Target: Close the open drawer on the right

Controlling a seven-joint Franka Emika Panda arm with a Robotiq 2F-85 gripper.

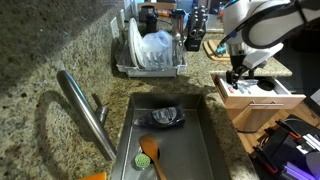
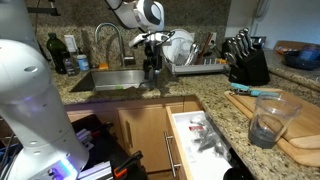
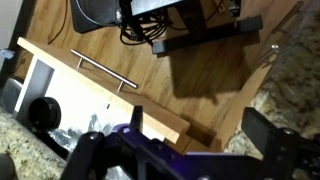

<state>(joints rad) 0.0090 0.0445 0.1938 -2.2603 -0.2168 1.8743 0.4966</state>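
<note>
The drawer stands pulled out from the tan cabinets below the granite counter. It has a white inside holding small dark and white items. It also shows in an exterior view. In the wrist view its tan front with a metal bar handle lies below the gripper. My gripper is open and empty, its two dark fingers spread apart. In the exterior views the gripper hangs above the counter edge by the drawer, not touching it.
A steel sink holds a dark bottle and a wooden spoon. A faucet and a dish rack stand near it. A knife block, a cutting board and a glass sit on the counter. Black equipment lies on the floor.
</note>
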